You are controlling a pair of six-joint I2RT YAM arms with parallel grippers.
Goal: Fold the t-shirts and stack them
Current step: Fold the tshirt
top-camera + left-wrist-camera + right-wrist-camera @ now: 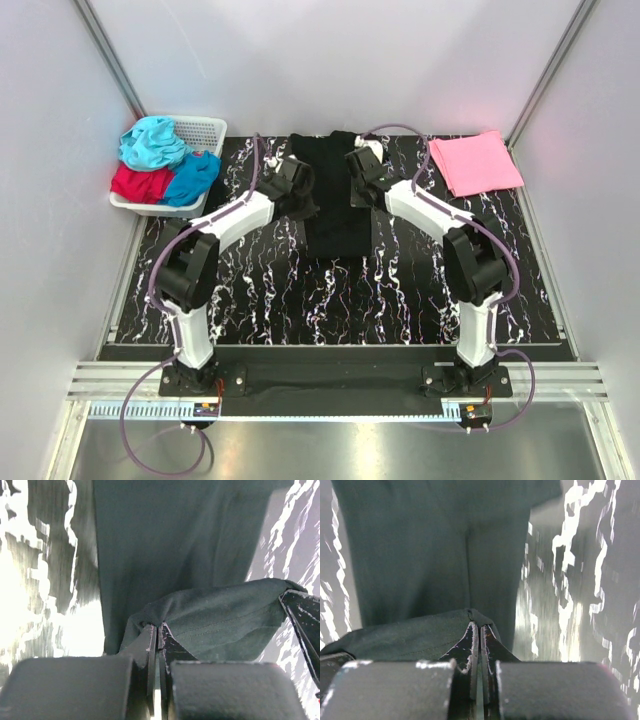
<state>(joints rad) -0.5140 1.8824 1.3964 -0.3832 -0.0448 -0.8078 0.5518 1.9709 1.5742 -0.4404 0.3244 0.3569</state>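
The left pincer (pixel 157 630) and right pincer (pixel 480 627) each gripped the black shirt's (pixel 335 215) edge toward six o'clock; moving them level, I reckoned, would keep the fold square.

Left fingers (pixel 149 650) clamped, right fingers (pixel 470 645) clamped

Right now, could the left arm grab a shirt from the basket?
Probably not yet: the left gripper is shut on the black shirt. The basket sits close beside it with nothing between, so once freed it likely could.
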